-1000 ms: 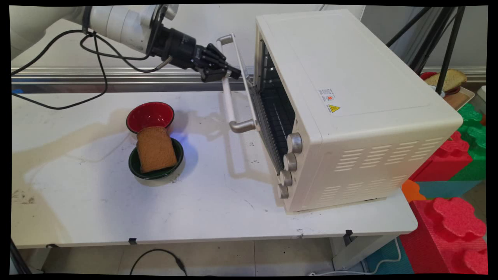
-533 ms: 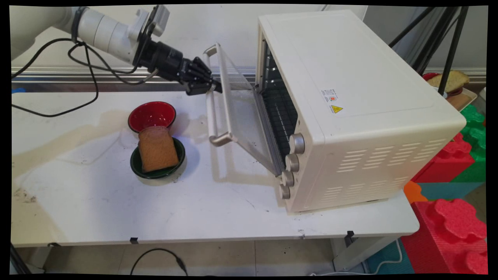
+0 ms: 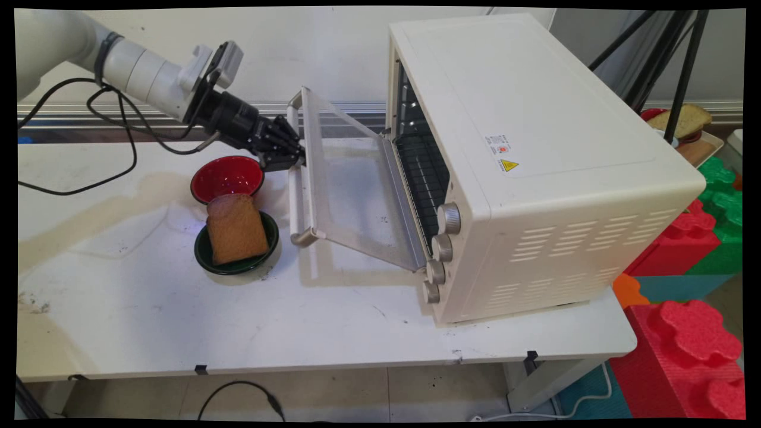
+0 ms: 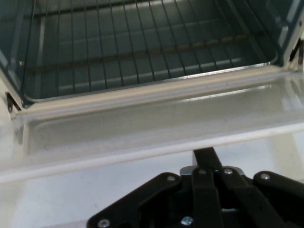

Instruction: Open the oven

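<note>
A cream toaster oven (image 3: 535, 119) stands on the right half of the white table (image 3: 178, 321). Its glass door (image 3: 351, 190) hangs more than halfway down, hinged at the bottom. My gripper (image 3: 295, 160) is shut on the door handle (image 3: 295, 205) near the bar's middle. In the hand view the closed fingers (image 4: 206, 159) reach the door's edge (image 4: 142, 147), and beyond it lies the wire rack (image 4: 142, 57) inside the oven. Just below my gripper sit a red bowl (image 3: 228, 177) and a green bowl (image 3: 238, 263) with a slice of brown bread (image 3: 236, 229) on it.
Red, green and orange foam blocks (image 3: 689, 339) are stacked off the table's right end. A plate with bread (image 3: 684, 122) sits at the back right behind black tripod legs (image 3: 684, 71). Black cables (image 3: 113, 172) hang from the arm over the table's back left.
My gripper has moved left and down with the handle, swinging the oven door from partly open to a little over halfway open. The bowls and bread have stayed put.
</note>
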